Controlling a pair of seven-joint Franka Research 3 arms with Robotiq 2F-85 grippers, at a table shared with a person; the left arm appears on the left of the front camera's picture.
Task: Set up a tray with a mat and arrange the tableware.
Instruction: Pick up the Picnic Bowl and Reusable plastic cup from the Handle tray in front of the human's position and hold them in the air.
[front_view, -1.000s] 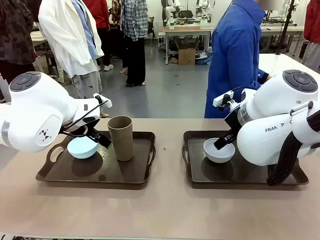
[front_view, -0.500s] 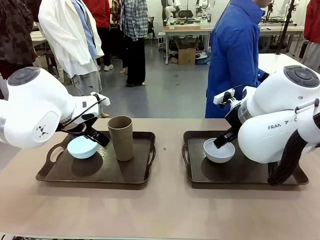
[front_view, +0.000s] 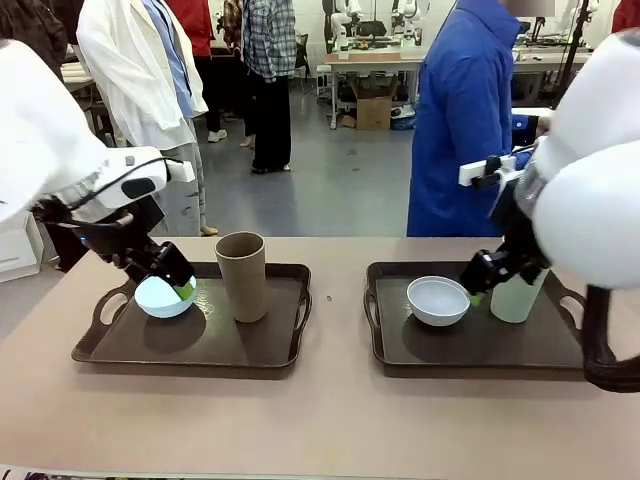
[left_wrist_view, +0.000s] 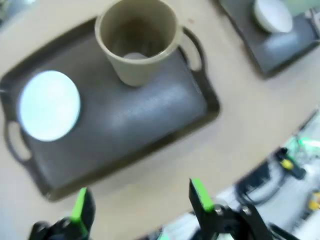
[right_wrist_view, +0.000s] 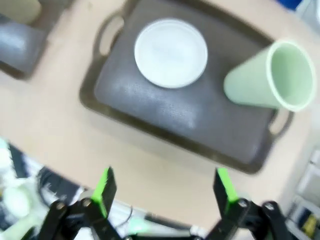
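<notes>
The left tray (front_view: 282, 355) holds a dark grey mat (left_wrist_view: 135, 115), a pale blue bowl (front_view: 160, 298) and a tall brown cup (front_view: 242, 276). On the right tray (front_view: 400, 355) stand a white bowl (front_view: 438, 300) and a pale green cup (front_view: 517, 297). My left gripper (front_view: 178, 283) hangs open well above the table, clear of the blue bowl, holding nothing. Its wrist view looks down on the blue bowl (left_wrist_view: 49, 105) and brown cup (left_wrist_view: 137, 40) past open fingers (left_wrist_view: 200, 195). My right gripper (front_view: 480, 280) is open between white bowl and green cup, above the white bowl (right_wrist_view: 171, 52) and green cup (right_wrist_view: 270, 75).
A person in a blue coat (front_view: 465, 120) stands at the table's far edge behind the right tray. Bare tabletop (front_view: 335, 300) runs between the two trays and along the near edge. More people stand farther back on the left.
Both arms have drawn up and back from the bowls. The right arm's bulk has shifted right, uncovering the pale green cup. Bowls and cups have stayed in place.
</notes>
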